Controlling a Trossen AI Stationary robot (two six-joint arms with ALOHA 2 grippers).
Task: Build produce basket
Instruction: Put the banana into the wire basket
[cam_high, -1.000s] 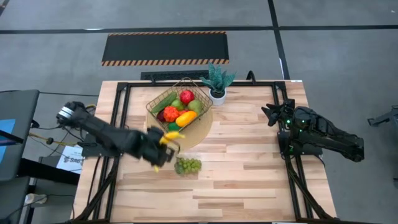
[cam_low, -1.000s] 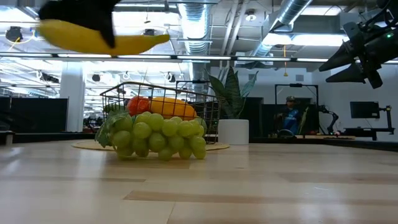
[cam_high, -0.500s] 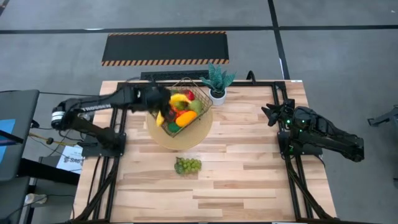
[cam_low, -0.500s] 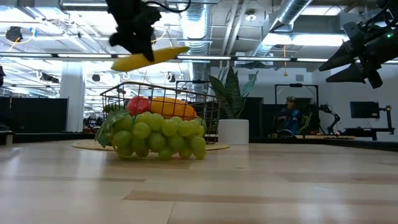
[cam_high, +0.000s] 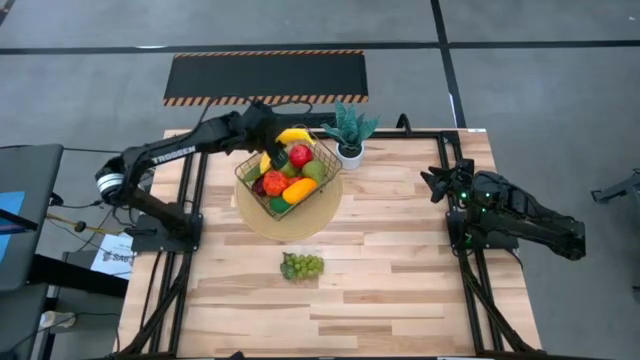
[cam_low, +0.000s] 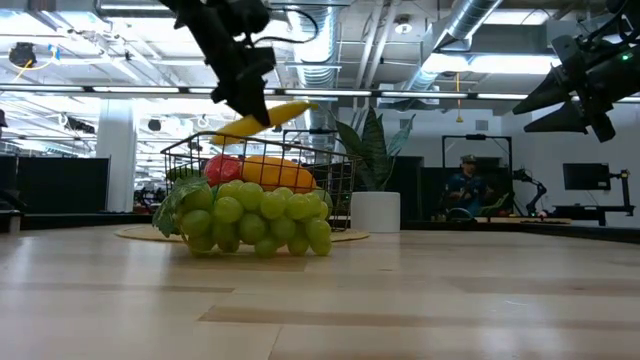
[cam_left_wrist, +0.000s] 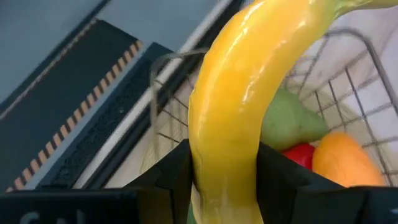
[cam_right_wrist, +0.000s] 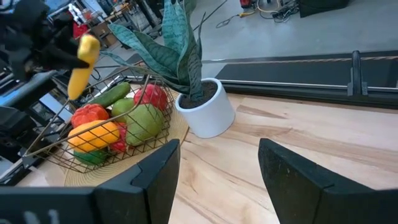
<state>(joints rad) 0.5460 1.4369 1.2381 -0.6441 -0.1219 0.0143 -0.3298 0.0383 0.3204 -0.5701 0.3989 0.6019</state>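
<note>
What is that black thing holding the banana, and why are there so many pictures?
Those are two robot arms at a wooden table. Each picture comes from a different camera: one looks down from above, one sits low at table height, and one rides on each arm's wrist. The left gripper has its fingers shut on a yellow banana and holds it over the wire basket, which sits on a round mat and already has fruit in it. A bunch of green grapes lies on the table in front of the basket. A small potted plant stands beside it. The right gripper waits at the side, open.
</note>
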